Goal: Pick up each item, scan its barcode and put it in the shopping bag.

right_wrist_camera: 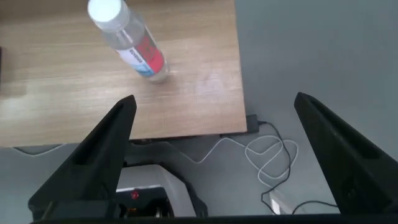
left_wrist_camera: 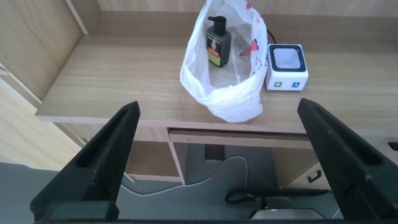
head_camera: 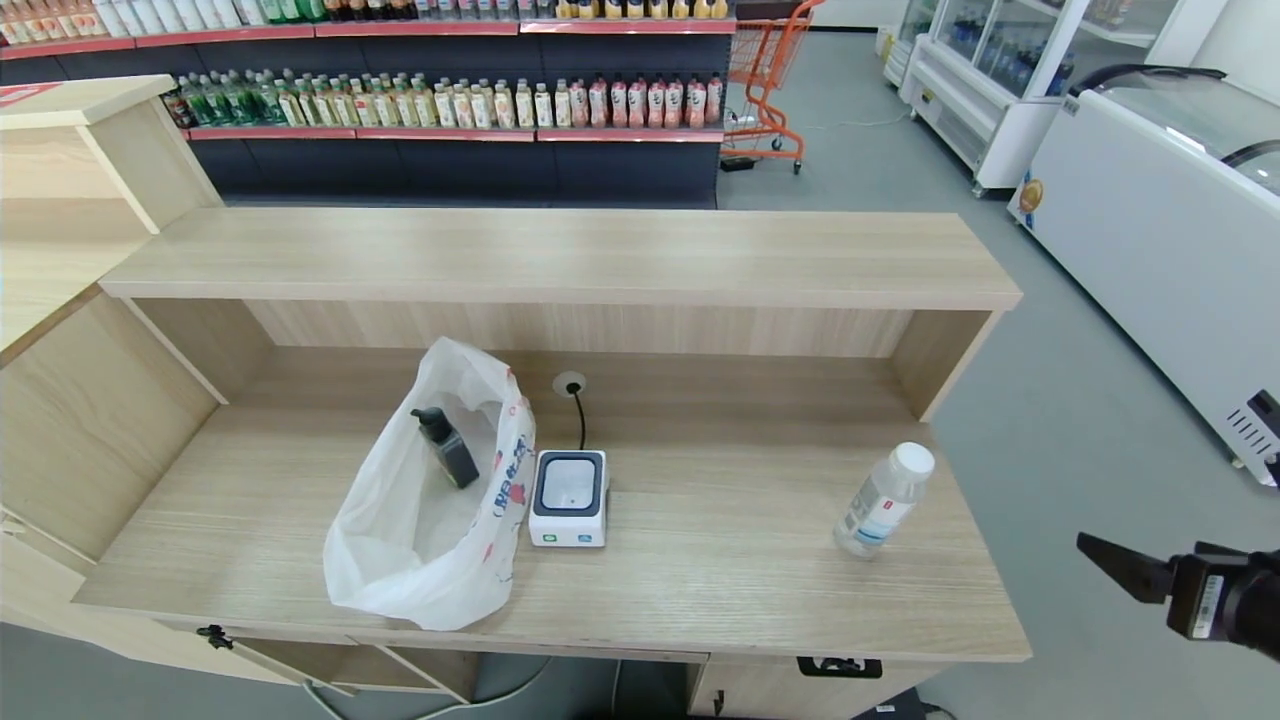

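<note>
A clear bottle (head_camera: 884, 500) with a white cap and a red and blue label stands near the right end of the wooden counter (head_camera: 700, 560). The white shopping bag (head_camera: 430, 510) lies open at centre left with a dark pump bottle (head_camera: 447, 448) inside. Just to its right sits the white barcode scanner (head_camera: 568, 497). My right gripper (head_camera: 1110, 560) hangs open and empty off the counter's right end, with the clear bottle (right_wrist_camera: 134, 43) ahead of its spread fingers (right_wrist_camera: 106, 149). My left gripper (left_wrist_camera: 219, 107) is open and empty in front of the counter, facing the bag (left_wrist_camera: 227, 93) and scanner (left_wrist_camera: 286, 65).
A raised shelf (head_camera: 560, 255) runs along the counter's back, with side walls at both ends. The scanner's cable (head_camera: 579, 415) leads to a hole behind it. Loose cables (right_wrist_camera: 267, 155) lie on the floor by the counter's right end. Chest freezers (head_camera: 1150, 220) stand farther right.
</note>
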